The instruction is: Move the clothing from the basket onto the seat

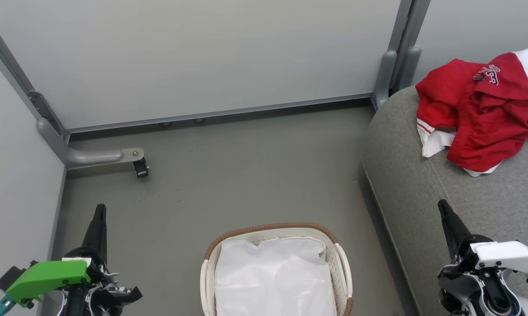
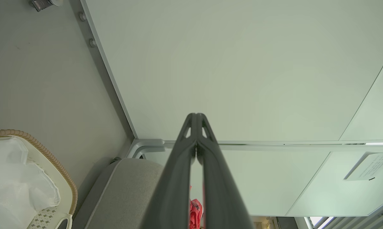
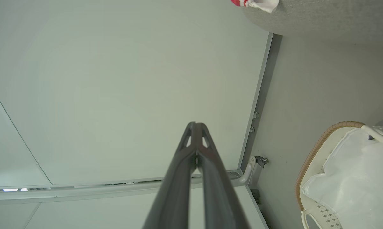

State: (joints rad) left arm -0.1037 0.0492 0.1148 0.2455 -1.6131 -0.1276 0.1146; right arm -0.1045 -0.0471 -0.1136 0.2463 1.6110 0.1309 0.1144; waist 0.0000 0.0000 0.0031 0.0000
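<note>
Both left end effector [image 1: 100,207] and right end effector [image 1: 442,203] are sitting pressed together; we're clear of white sheet [image 1: 274,276] in basket [image 1: 268,228], clothing [image 1: 479,118] lying on seat [image 1: 422,188].

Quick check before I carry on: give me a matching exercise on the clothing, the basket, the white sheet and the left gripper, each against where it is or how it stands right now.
Things:
1. clothing
2. basket
3. white sheet
4. left gripper

Places or states:
A. lying inside the basket
B. shut, holding nothing
C. heaped on the seat
D. standing on the floor

Pairs: 1-C, 2-D, 3-A, 4-B.
</note>
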